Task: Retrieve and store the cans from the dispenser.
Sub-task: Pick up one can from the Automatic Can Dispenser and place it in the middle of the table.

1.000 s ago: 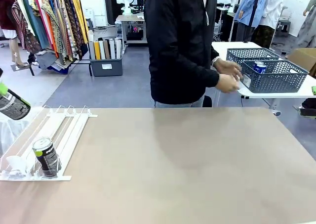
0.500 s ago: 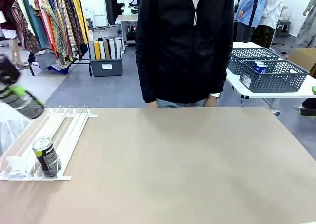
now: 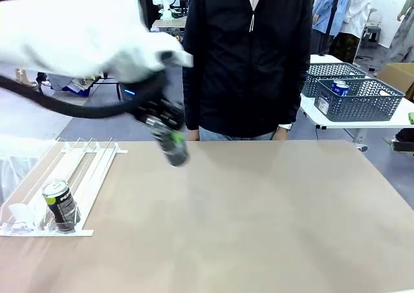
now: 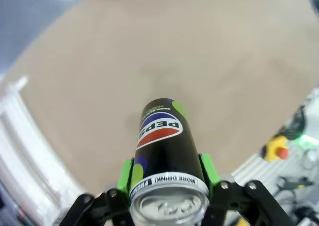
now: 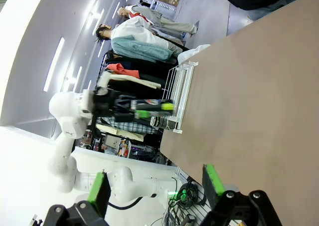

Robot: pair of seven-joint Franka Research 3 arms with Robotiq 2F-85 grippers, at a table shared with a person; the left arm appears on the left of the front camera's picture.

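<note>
1. Front view: left pincer (image 3: pixel 169 138) clamped on dark can (image 3: pixel 174 152), blurred, above the far edge of the table (image 3: pixel 272 215), well to the right of the dispenser (image 3: pixel 97 167); second can (image 3: pixel 61 204) upright at a lane's front stopper.
2. Left wrist view: long axis of the dark can along the fingers (image 4: pixel 124 175), silver top toward the wrist, base toward the table.
3. Right wrist view: right pincer (image 5: pixel 155 186) wide and empty, well apart from both cans.

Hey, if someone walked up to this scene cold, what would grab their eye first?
First, the left gripper out over the tan table, shut on a black Pepsi can that lies along its fingers. Next, a second dark can standing at the front stopper of the white dispenser on the table's left, and a person in a black jacket at the far edge.
</note>
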